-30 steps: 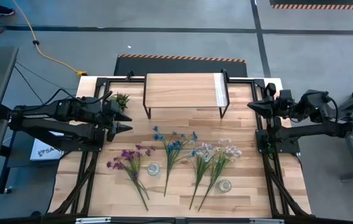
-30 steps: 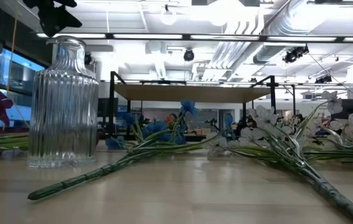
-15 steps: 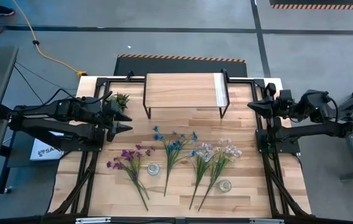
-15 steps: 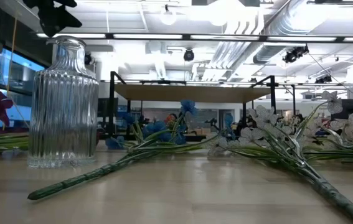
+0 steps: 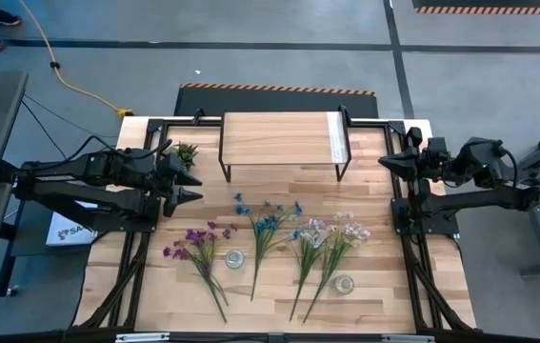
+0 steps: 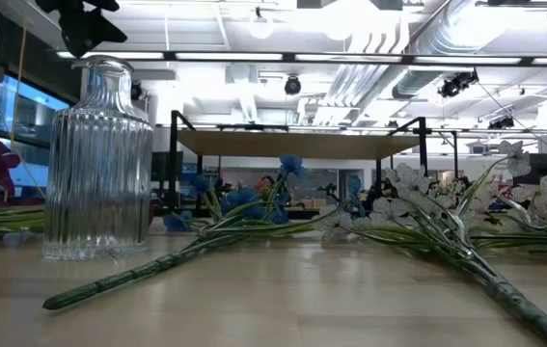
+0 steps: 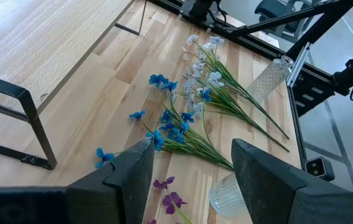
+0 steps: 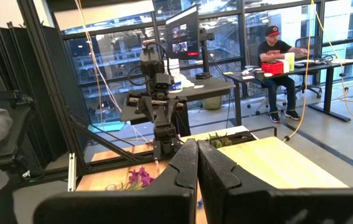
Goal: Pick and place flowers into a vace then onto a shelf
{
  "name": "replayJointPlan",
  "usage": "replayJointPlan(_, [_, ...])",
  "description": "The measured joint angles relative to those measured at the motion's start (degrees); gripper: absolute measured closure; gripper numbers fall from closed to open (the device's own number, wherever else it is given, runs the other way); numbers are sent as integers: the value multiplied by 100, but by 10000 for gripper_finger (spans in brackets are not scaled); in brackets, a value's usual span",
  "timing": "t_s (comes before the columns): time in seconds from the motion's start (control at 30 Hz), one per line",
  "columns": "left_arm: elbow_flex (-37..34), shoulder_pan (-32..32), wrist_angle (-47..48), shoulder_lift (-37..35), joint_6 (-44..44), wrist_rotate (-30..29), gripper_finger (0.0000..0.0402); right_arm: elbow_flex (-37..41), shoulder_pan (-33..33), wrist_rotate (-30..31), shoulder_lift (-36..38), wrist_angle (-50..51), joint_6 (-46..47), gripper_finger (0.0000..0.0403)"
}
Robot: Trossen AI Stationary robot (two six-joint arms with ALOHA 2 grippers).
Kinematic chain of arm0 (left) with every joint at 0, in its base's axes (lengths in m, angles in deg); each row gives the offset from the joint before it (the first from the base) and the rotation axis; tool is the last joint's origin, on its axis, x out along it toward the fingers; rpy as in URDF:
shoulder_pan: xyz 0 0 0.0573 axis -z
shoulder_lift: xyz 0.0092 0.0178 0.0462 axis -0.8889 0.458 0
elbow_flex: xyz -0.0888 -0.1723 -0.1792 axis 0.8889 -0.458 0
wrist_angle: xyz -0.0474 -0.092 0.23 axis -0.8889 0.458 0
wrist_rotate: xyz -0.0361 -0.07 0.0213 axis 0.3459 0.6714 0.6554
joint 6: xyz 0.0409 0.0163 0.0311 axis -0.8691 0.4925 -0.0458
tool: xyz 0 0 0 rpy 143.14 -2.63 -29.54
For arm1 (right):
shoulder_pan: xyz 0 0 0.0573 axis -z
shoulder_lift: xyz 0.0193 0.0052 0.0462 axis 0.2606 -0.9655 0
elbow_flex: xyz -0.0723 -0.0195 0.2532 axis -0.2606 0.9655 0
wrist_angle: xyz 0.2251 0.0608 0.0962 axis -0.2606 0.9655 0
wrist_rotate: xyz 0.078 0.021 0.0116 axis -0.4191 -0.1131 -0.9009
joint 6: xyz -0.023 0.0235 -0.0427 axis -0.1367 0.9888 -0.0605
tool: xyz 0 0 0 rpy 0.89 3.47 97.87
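Note:
Four flower sprays lie flat on the wood tabletop: purple (image 5: 198, 243), blue (image 5: 265, 224) and two white-pink (image 5: 329, 236). Their stems point toward the near edge. Two ribbed glass vases stand upright among them, one (image 5: 235, 258) between the purple and blue sprays, the other (image 5: 344, 283) near the white-pink stems. The shelf (image 5: 279, 138) stands at the far middle. My left gripper (image 5: 195, 188) hovers open above the table's left side, tilted down toward the blue flowers (image 7: 170, 127). My right gripper (image 5: 384, 162) hangs shut and level over the right edge.
A small green potted plant (image 5: 186, 152) stands left of the shelf, close to my left gripper. A black frame (image 5: 155, 124) runs round the table's edges. Bare planks lie between the shelf and the flowers. A person (image 8: 279, 53) sits at a desk far behind.

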Motion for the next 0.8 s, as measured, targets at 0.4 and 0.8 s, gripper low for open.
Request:
replayJointPlan(0.4, [0,1,-484,0,13,-155,153,-2,-2,2,0,-1,1,402])
replayJointPlan(0.8, [0,-1,-2412,-2,1463,-597,153,-2,1,549,0,-183,-777,402])
